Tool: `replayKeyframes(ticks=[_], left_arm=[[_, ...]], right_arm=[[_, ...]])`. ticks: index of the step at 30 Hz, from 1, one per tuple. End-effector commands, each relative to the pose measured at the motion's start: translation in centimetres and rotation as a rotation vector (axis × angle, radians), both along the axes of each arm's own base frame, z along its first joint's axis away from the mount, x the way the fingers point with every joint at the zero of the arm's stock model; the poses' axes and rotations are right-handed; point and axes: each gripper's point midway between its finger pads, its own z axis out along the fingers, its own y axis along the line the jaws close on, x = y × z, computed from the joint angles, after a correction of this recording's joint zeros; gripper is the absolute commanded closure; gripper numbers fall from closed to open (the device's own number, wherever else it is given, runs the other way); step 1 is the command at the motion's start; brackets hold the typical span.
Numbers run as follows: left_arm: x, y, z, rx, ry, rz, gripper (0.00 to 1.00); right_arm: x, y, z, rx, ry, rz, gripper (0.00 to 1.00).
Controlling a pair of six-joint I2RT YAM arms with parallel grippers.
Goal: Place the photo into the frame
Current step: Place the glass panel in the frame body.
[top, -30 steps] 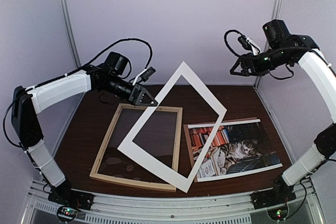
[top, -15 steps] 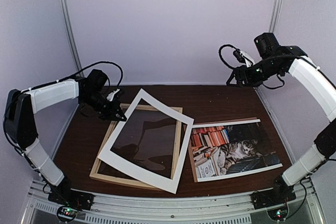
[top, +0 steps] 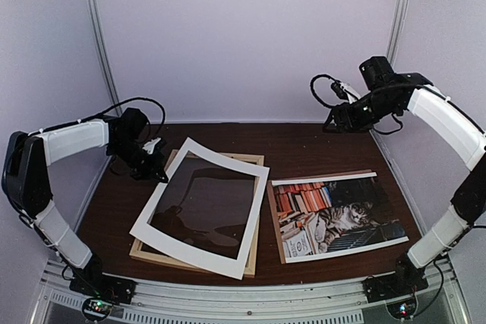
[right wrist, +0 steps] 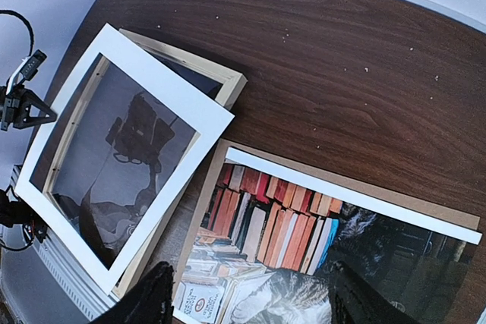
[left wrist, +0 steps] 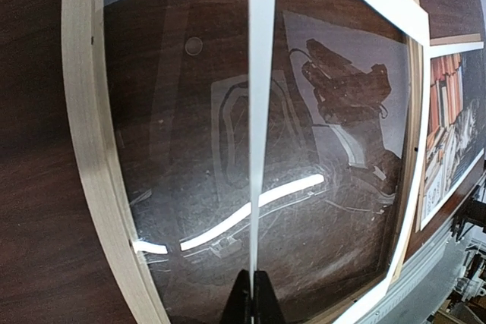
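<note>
The photo (top: 338,218) lies face up on the right half of the surface (top: 319,149), the cat and the red-orange books showing. It rests on a brown board (right wrist: 349,183), which peeks out along its far and left edges. It is just beside the frame (top: 156,254) and not in it.

The frame lies flat at left centre. A white mat (top: 186,246) sits skewed over it, its near corner overhanging the frame's near edge. The left pincer (left wrist: 251,275) is pressed together on the mat's left edge, with the thin card seen edge-on between its fingers in the wrist view. That edge looks slightly raised off the wood, though the views do not settle it. Shiny reflections fill the opening inside the frame.

The right pincer (top: 334,123) hangs high over the far right of the surface, well apart from the photo, with its fingers (right wrist: 152,297) spread and nothing between them.
</note>
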Motion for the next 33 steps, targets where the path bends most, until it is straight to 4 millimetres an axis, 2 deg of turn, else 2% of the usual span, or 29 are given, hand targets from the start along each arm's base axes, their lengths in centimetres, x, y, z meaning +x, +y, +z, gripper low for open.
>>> replayKeyframes(ticks=[1, 7, 15, 19, 21, 33], left_arm=[[0.8, 1.3, 0.7, 0.015, -0.055, 0.063, 1.00], [1.7, 2.2, 0.4, 0.045, -0.078, 0.118, 1.00], [3.4, 1.4, 0.1, -0.002, -0.098, 0.159, 1.00], [3.9, 1.3, -0.3, -0.007, -0.099, 0.169, 1.00], [3.9, 1.2, -0.4, -0.012, -0.094, 0.167, 1.00], [2.7, 0.9, -1.0, 0.009, -0.031, 0.074, 1.00]], right_arm=[[0.6, 0.4, -0.3, 0.020, -0.002, 0.004, 0.31], [0.7, 0.6, -0.7, 0.024, 0.015, 0.007, 0.31], [0.7, 0.7, -1.2, 0.030, 0.027, 0.006, 0.29], [0.6, 0.8, -2.1, 0.036, 0.045, -0.004, 0.13], [0.5, 0.9, -2.6, 0.035, 0.054, -0.001, 0.09], [0.8, -0.1, -4.3, -0.030, 0.062, -0.043, 0.03]])
